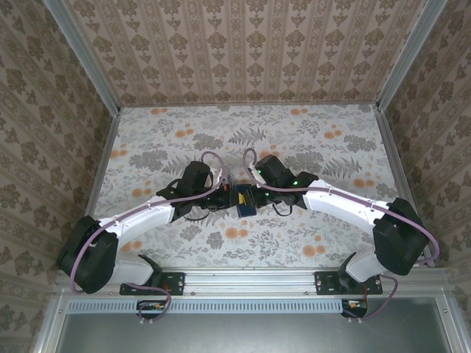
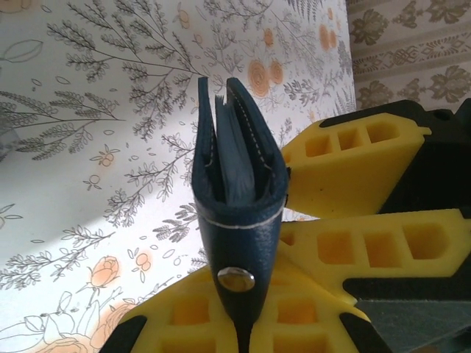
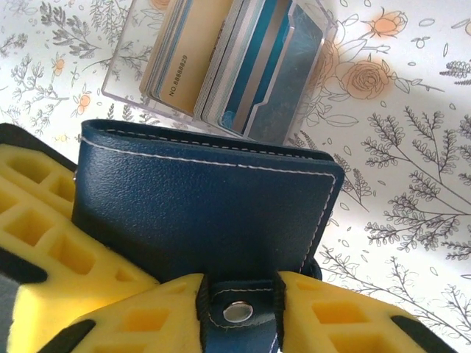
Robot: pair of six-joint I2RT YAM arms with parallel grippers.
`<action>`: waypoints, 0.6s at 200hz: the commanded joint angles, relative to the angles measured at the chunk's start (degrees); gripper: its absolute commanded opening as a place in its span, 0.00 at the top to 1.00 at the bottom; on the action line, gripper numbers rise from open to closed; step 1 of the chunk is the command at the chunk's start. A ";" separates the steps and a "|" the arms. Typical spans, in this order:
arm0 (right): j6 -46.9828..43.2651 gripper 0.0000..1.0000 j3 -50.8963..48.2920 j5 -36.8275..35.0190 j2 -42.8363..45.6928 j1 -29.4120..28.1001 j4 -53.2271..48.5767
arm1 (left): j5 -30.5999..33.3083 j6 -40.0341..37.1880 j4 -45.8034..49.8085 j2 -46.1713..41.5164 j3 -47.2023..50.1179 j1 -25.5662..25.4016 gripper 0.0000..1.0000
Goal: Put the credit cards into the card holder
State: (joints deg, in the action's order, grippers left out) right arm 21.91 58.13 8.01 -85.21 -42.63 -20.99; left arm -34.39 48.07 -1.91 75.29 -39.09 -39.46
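Hold the card holder (image 1: 243,199) steady in the middle of the frame, between both arms. With the left tool (image 2: 239,298) clamped shut on its bottom edge and the right tool (image 3: 239,309) closing on its strap, pull gently to spread the pockets. Cannot see deep inside the pockets. Cannot count the credit cards (image 3: 184,59) in the clear rack (image 3: 324,33) at upper frame.

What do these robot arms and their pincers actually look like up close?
The left arm and right arm have white shells with chunky black joints, and a thin purple cable loops along each. A green light glows near the right one's wrist. The left gripper and right gripper end in yellow fingers moulded with rows of square hollows, backed in black.
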 commanded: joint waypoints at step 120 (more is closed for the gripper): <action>0.76 0.54 -5.22 6.39 5.14 4.52 1.19 | 0.98 1.92 -5.01 2.49 -0.37 1.05 1.00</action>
State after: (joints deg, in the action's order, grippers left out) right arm 24.82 53.12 9.34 -81.97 -37.43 -22.59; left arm -31.90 48.47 -3.53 76.62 -38.85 -38.81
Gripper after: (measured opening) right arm 0.420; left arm 0.058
